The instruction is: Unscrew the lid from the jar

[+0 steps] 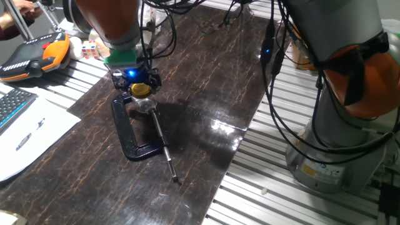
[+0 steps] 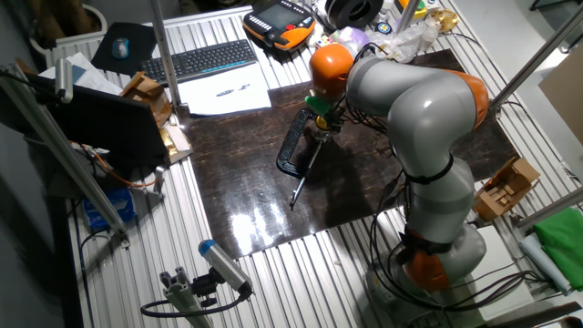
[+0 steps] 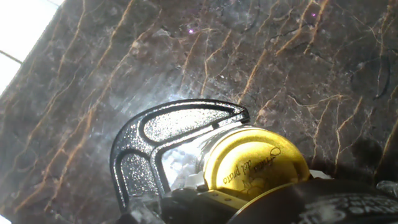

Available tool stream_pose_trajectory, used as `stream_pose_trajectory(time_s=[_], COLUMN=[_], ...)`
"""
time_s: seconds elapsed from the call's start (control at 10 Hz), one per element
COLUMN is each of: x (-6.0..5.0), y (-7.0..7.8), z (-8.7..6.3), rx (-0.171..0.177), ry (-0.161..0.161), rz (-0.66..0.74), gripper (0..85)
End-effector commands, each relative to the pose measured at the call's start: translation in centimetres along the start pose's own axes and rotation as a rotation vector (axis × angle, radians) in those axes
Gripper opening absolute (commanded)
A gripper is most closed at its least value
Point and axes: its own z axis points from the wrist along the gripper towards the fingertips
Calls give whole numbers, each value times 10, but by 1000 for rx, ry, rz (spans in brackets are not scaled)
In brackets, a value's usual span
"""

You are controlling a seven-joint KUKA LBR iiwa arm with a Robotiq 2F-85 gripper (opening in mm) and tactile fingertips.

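Presently, item one: the lid [image 1: 141, 89], gold-yellow and round, is sitting on top of the jar [image 1: 145, 105], with dark script showing across its face in the hand view [image 3: 255, 163].

Item two: the jar, clear glass, is standing between the ends of a black clamp [image 1: 128, 134] on the dark marbled table [image 1: 206, 81]; in the hand view its glass [image 3: 200, 151] is showing just below the lid, against the clamp's curved frame [image 3: 149, 146].

Item three: the clamp's screw rod [image 1: 164, 147] is running from the jar toward the table's near edge.

Item four: the end effector [image 1: 136, 80] is hanging directly over the lid, its fingers gripping the lid.

Item five: a keyboard [image 2: 199, 60] and a sheet of paper [image 2: 223, 90] are lying beside the table, with an orange handheld controller [image 1: 34, 55] near them.
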Motion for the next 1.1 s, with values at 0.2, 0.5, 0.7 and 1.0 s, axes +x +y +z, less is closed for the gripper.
stream_pose_trajectory(time_s=[0.2, 0.5, 0.7, 1.0], x=[0, 0, 0, 1], y=[-1, -2, -3, -3], z=[-1, -1, -1, -1], rx=[6, 2, 3, 20], ry=[-5, -4, -4, 3], rz=[48, 120, 146, 247], gripper=[493, 477, 460, 450])
